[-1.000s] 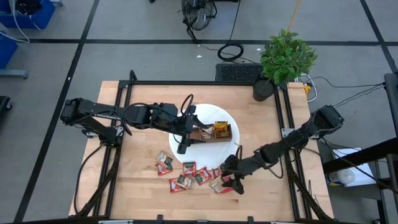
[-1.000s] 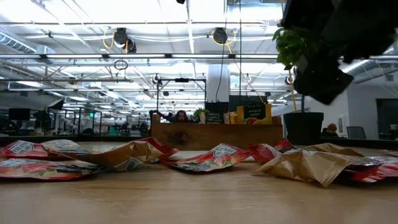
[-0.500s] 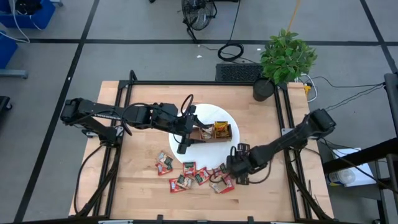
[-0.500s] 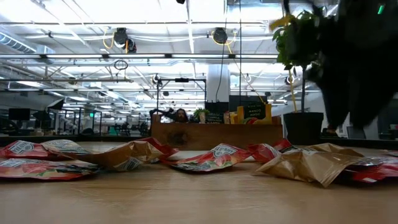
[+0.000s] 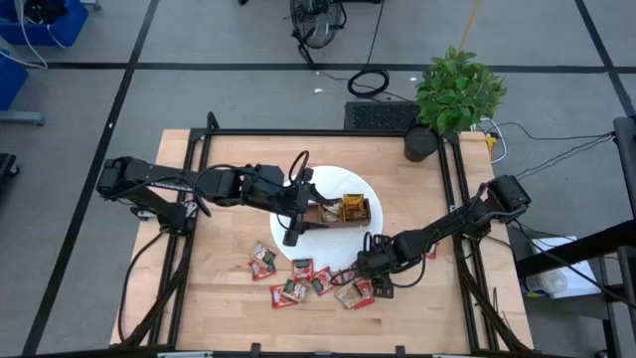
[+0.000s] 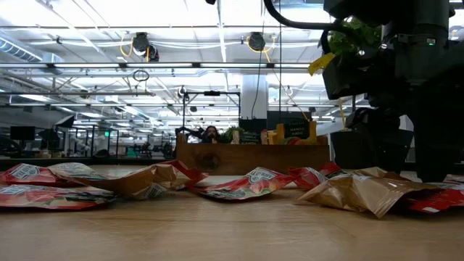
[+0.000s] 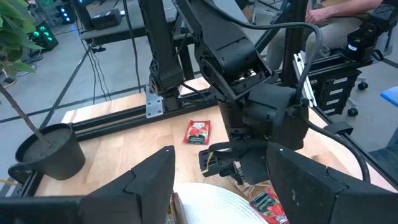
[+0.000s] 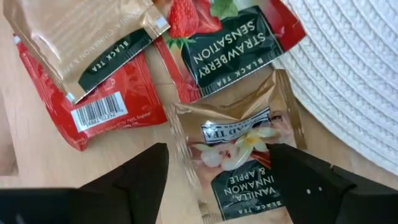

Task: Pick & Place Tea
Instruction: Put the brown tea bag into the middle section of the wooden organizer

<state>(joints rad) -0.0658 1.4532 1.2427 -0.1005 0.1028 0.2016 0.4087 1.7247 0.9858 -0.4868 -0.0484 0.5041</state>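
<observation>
Right wrist view has your right gripper [image 8: 217, 180] spread wide and empty, one dark finger on each side of the tan vanilla sachet [image 8: 239, 155] at lower centre of the frame. Come straight down so the fingers land on bare wood [image 8: 18, 124], not on the neighbouring red sachets [image 8: 109, 96], then close across the narrow way and lift flat. The vanilla packet's long axis runs from upper left to lower right here, its printed label reading upside down (crimped top edge toward frame centre). Its upper right corner sits just beside the white round mat [image 8: 348, 68], so watch that edge.

In the high view the tea pile [image 5: 308, 278] lies at lower centre of the table [image 5: 219, 298], with your gripper over its right end. Your left gripper [image 5: 291, 237] waits open and empty by the wooden tray [image 5: 343, 211].
</observation>
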